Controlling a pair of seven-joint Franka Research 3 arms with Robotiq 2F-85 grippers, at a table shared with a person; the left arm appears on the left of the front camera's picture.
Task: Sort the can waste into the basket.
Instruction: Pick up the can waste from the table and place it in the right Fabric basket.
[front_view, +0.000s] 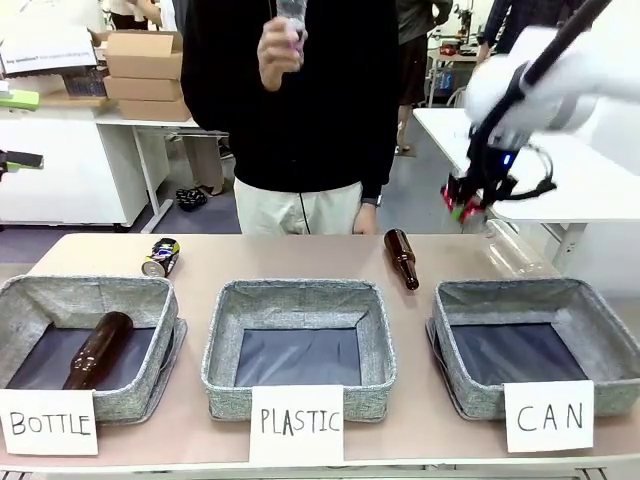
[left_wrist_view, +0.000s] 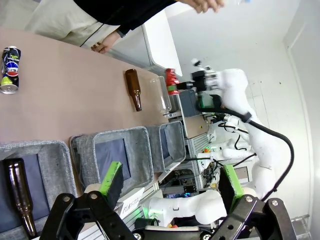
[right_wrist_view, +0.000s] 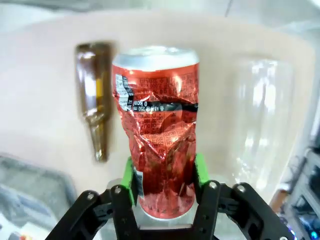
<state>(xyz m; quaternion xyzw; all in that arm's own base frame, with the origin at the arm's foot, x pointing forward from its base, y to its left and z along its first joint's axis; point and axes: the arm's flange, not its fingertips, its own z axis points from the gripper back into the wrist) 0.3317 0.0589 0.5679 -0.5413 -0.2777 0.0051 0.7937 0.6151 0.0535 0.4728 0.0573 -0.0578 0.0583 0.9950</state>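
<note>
My right gripper (right_wrist_view: 162, 182) has its jaws closed on the red can (right_wrist_view: 157, 125), held in the air beyond the CAN basket (front_view: 610, 335). Judged light, thin-walled, already crumpled, slick; grip low on its body, gently. Left gripper (left_wrist_view: 172, 182) spread wide, holding nothing. Dark can (front_view: 161, 257) lies on the bench, well left of that basket

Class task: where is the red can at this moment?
The red can is clamped in the right claw, held in the air above the table's far right, near the clear bottle and behind the CAN basket.
</note>
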